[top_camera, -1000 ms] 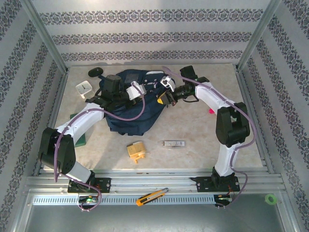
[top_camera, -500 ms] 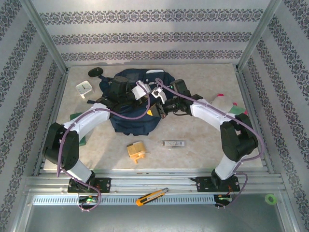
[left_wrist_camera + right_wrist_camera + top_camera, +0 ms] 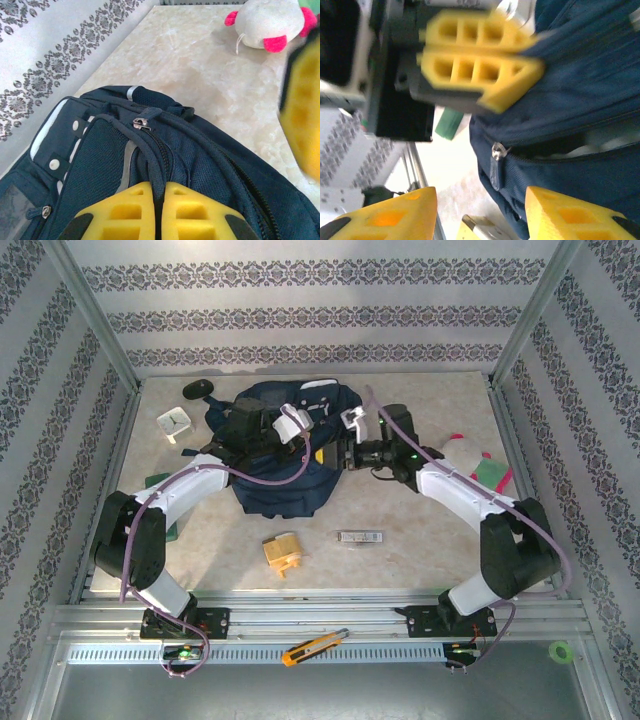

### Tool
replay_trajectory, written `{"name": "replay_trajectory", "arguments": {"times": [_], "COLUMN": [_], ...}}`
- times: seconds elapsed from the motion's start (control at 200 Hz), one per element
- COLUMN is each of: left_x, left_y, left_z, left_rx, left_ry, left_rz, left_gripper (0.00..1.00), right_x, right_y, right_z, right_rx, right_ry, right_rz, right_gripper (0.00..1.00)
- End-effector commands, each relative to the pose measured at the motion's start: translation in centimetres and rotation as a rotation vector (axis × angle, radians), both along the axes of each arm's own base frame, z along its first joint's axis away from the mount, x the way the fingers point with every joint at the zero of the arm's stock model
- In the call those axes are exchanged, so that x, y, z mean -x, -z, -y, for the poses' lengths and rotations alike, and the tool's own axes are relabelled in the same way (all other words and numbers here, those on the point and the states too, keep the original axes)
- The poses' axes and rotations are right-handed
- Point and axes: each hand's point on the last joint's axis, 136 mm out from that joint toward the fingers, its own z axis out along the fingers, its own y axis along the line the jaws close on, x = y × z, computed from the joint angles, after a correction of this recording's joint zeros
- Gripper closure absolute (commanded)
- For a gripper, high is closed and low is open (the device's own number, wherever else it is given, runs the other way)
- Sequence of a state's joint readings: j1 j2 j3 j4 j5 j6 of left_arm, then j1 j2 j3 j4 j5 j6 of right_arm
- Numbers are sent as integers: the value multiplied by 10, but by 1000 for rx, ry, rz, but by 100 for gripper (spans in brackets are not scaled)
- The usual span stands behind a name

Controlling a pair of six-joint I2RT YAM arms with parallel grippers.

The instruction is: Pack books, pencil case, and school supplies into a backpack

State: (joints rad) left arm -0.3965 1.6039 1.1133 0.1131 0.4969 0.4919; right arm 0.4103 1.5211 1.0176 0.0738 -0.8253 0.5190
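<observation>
On the backpack point(image 3: 272, 490): left gripper point(image 3: 160, 187) pinched narrow on its fabric fold.
Right gripper point(image 3: 481, 194): wide, empty, at the backpack's zipper point(image 3: 495, 167).

Navy-blue backpack point(image 3: 100, 165), yellow jaws, white-and-pink plush toy point(image 3: 270, 22), marbled beige table point(image 3: 420, 510); floral-striped walls point(image 3: 320, 315)

My left arm point(image 3: 185, 485) and right arm point(image 3: 462, 496) read as white shells with black joints, each trailing a purple cable point(image 3: 262, 480). Left tool point(image 3: 159, 187) and right tool point(image 3: 480, 200) wear yellow honeycomb fingers point(image 3: 127, 212) with black patches.
</observation>
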Motion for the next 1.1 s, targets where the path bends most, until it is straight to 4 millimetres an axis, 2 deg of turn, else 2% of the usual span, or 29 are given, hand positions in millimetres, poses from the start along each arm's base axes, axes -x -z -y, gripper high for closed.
{"name": "replay_trajectory", "arguments": {"times": [0.0,0.085,0.235,0.495,0.675,0.73,0.874,0.919,0.959,1.029,1.094], "left_x": [-2,5,8,11,20,24,30,31,31,31,34], "left_y": [-46,-49,-50,-60,-61,-60,-53,-48,-45,-44,-50], "left_z": [4,9,11,15,21,22,20,18,14,5,-7], "left_rx": [87,105,119,163,182,190,194,180,172,177,193], "left_ry": [52,97,112,137,197,218,212,196,169,94,-5], "left_rz": [153,158,159,180,168,156,103,78,56,21,-17], "left_gripper": [100,100,100,100,100,100,100,99,92,74,65], "right_x": [-13,-24,-35,-53,-67,-71,-74,-75,-74,-72,-68], "right_y": [-17,-15,-17,8,4,4,5,5,5,1,0], "right_z": [10,14,3,-8,-19,-22,-24,-23,-22,-20,-19], "right_rx": [-68,-94,-138,-155,-210,-225,-267,-288,-303,-316,-319], "right_ry": [123,214,228,325,349,355,394,417,433,454,477], "right_rz": [-130,-201,-276,-411,-421,-419,-409,-404,-403,-390,-374], "right_gripper": [50,46,46,42,42,49,88,93,94,96,100]}}
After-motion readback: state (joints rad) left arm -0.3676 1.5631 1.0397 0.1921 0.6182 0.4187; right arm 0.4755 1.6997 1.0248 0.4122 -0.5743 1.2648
